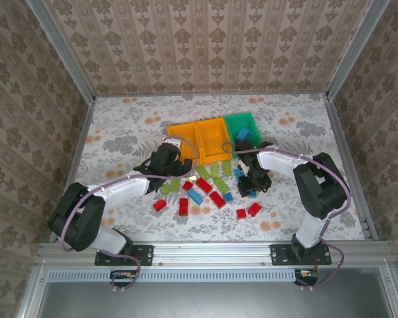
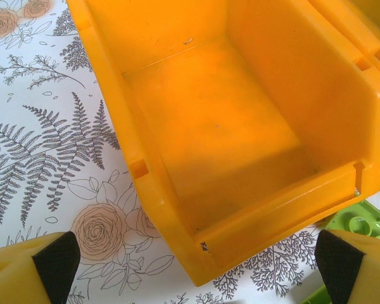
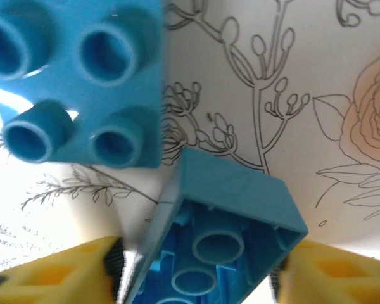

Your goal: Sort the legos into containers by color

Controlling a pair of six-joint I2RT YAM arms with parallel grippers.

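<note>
1. The legos (image 1: pixel 203 185) lie spread out on the table (image 1: pixel 119 126), just in front of three bins in a row. Red, blue and green ones are all mixed up. One small blue brick (image 1: pixel 243 134) already sits in the green bin (image 1: pixel 249 120).
2. The right hand (image 3: pixel 199 272) is down low among the legos. A tipped blue lego (image 3: pixel 231 237) sits between its two yellow fingers, and a flat blue lego (image 3: pixel 76 82) lies just beside it. The fingers are close on both sides, but I cannot tell if they are pinching it.
3. The left hand (image 2: pixel 196 269) is wide open and holds nothing. It hangs over the near corner of the left orange bin (image 2: pixel 316 95).
4. I think a lego is light, hard and smooth. It will not bend or break, but it could slip out. It is best to pinch the two flat sides (this one is tipped, so the hold may be crooked).
5. The right wrist view shows the hollow bottom of the tipped lego, which is too small to make out from above. The left wrist view shows that the orange bin is bare inside. The top view shows how far each bin is from the pile.
</note>
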